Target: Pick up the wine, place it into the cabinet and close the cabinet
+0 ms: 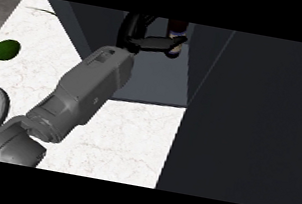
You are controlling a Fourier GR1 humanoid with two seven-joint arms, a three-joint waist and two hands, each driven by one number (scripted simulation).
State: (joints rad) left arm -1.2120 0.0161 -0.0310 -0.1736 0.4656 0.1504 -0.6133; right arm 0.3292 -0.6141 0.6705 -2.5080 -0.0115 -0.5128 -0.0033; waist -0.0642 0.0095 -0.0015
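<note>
The hand (150, 40) reached into the cabinet (150, 78), fingers curled around the wine bottle (177, 37); releasing it upright seemed next.

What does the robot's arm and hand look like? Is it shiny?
One arm shows. The forearm is grey and chunky, with smooth boxy panels and a big rounded joint at its lower end. It looks matte, not shiny. The hand at its tip is black, with slim, dark fingers curved over the bottle's top.

Single head view, steeply down over counter (132, 141), close to cabinet (256, 117).
</note>
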